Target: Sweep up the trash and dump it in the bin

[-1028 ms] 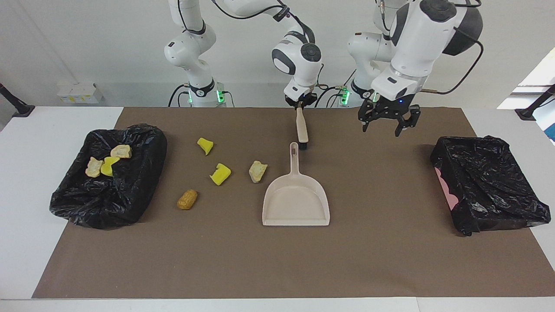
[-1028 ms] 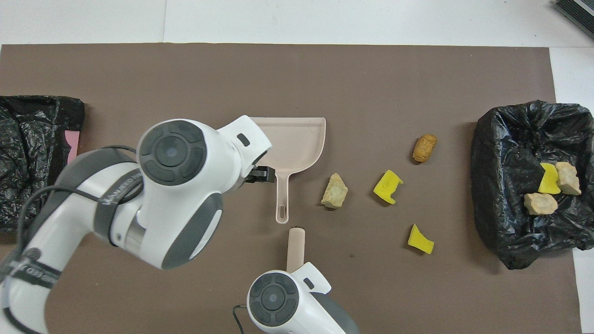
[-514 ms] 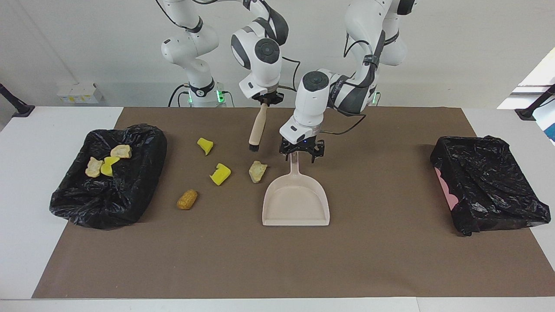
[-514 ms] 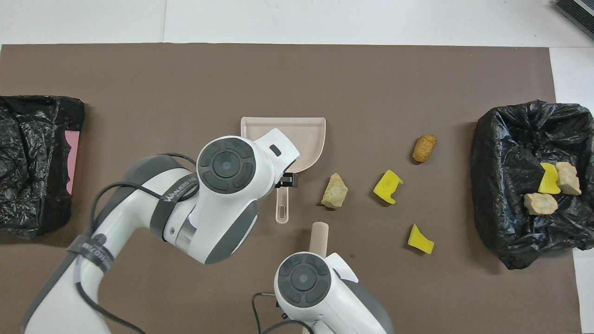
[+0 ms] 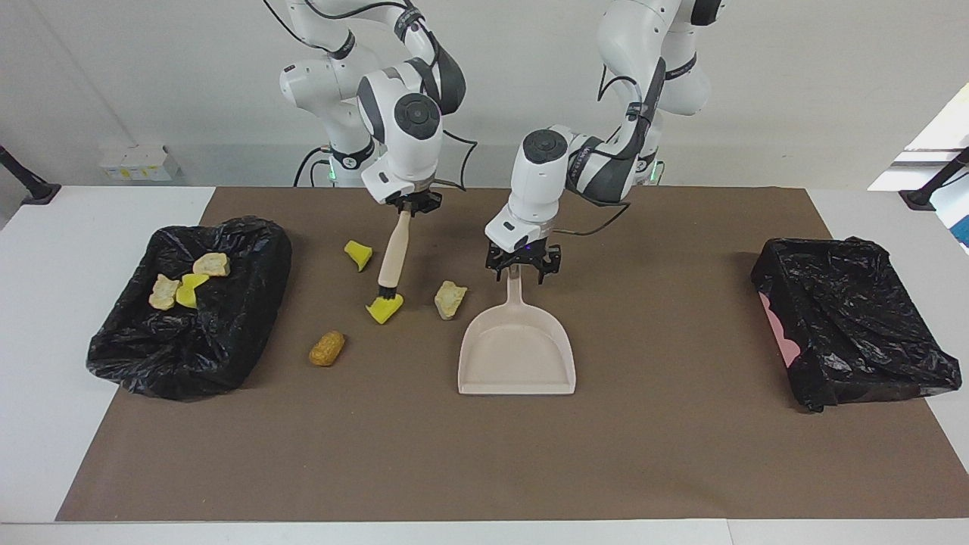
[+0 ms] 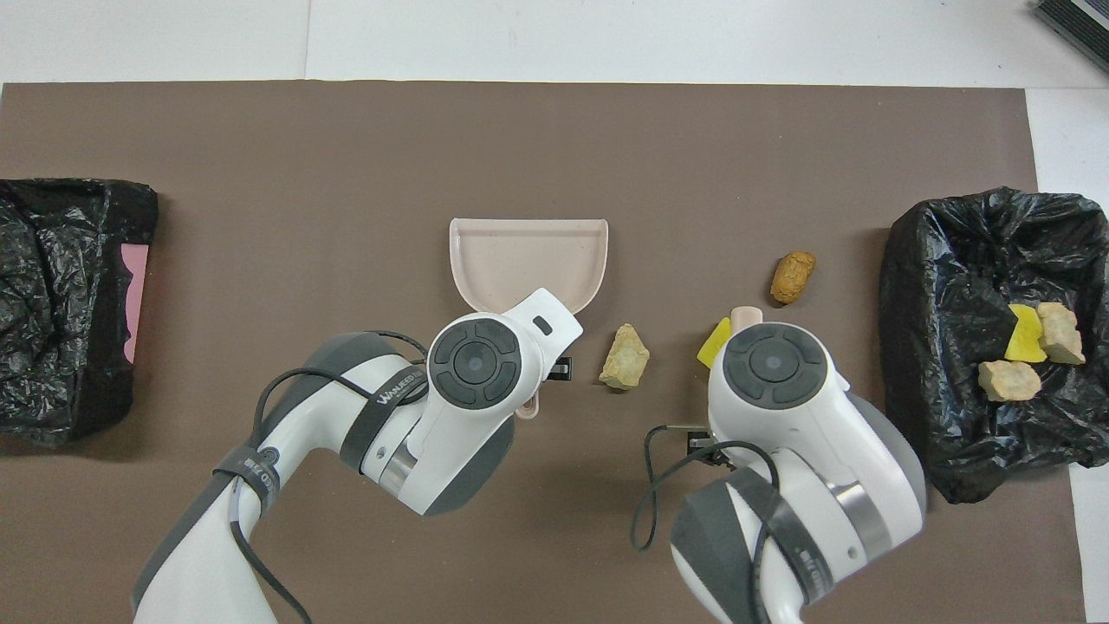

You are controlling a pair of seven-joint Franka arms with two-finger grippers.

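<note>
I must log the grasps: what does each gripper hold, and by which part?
The right gripper holds the brush by its handle's top end. The left gripper is at the dustpan's handle; a grip cannot be told.

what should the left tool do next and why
Probably close on the dustpan handle: the left tool sits around its upper end, the pan lies flat, and the right tool already has the brush at a yellow wedge.

From overhead, arms hide one yellow wedge (image 5: 358, 254), seemingly.
</note>
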